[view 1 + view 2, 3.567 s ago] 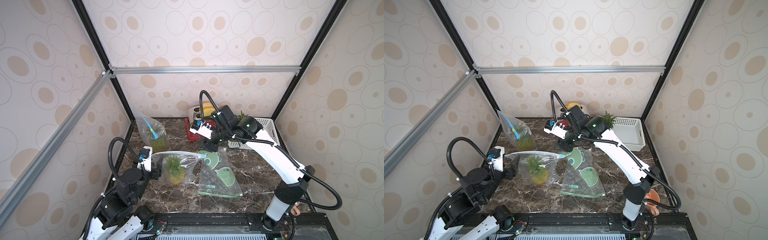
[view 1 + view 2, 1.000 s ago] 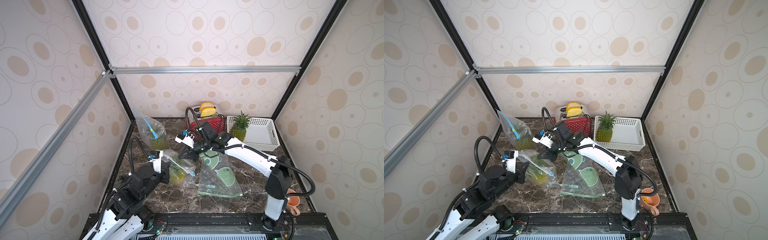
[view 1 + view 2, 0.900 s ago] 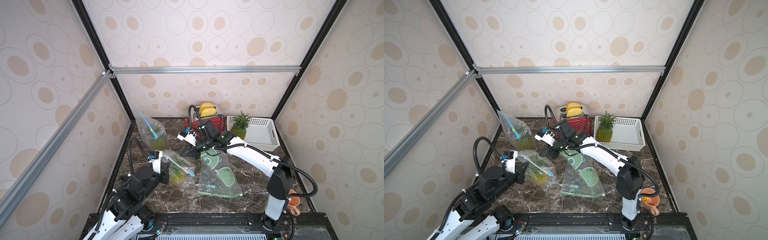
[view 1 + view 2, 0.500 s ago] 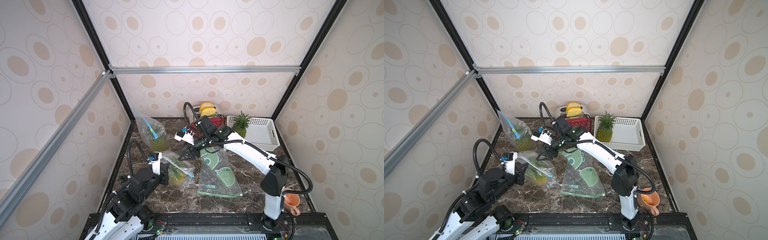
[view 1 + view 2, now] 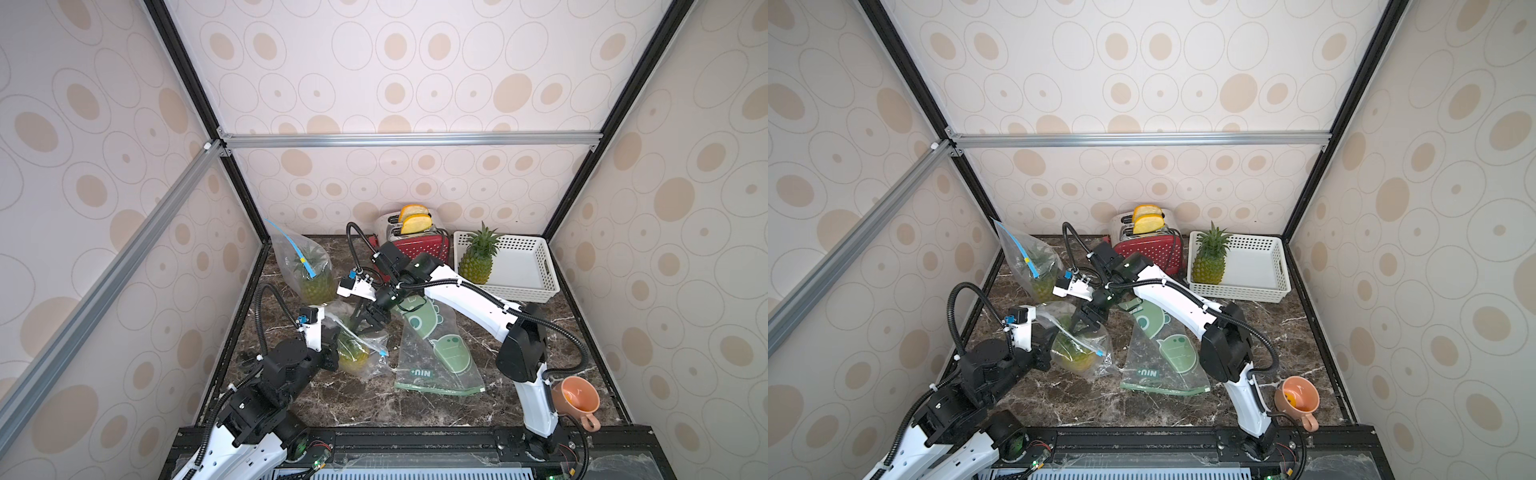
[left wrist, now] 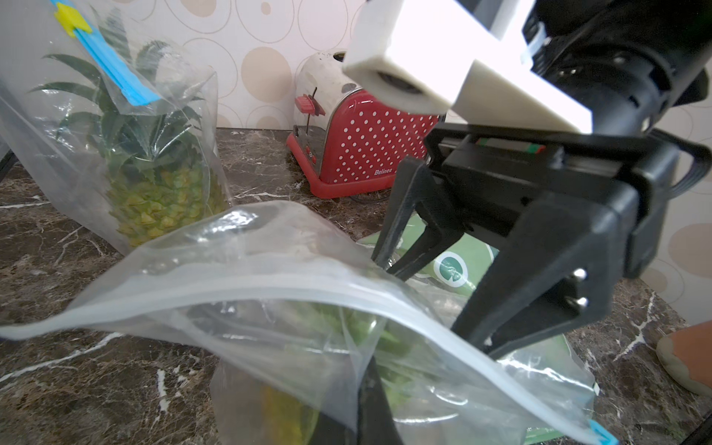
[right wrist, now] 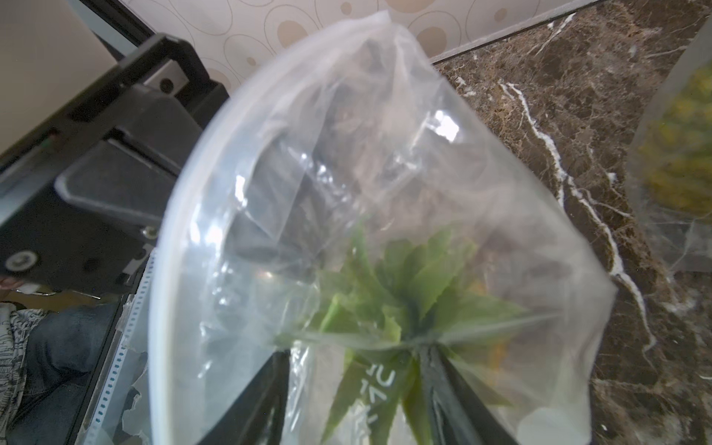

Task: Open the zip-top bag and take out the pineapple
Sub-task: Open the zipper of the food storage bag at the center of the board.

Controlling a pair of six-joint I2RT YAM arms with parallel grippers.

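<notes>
In front of the toaster (image 5: 419,245), on the counter (image 5: 457,399): zip-top bag (image 5: 372,347), mouth open, pineapple (image 5: 352,356) inside. Left end effector (image 5: 332,330) pinching the bag's rim; right end effector (image 5: 368,323) spread at the crown. Step: extraction. Next, likely: close on leaves, lift clear.

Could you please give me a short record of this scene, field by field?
Left hand: shut on the edge of the zip bag
Right hand: open, at the zip bag's mouth, fingers either side of the leaves; whether it is inside cannot be told
Pineapple: inside the zip bag, not yet out
Elsewhere: a bagged pineapple at the back, a bare pineapple upright in a white basket, a red toaster, a flat green bag, an orange cup
Step left: grip the pineapple and lift it out
</notes>
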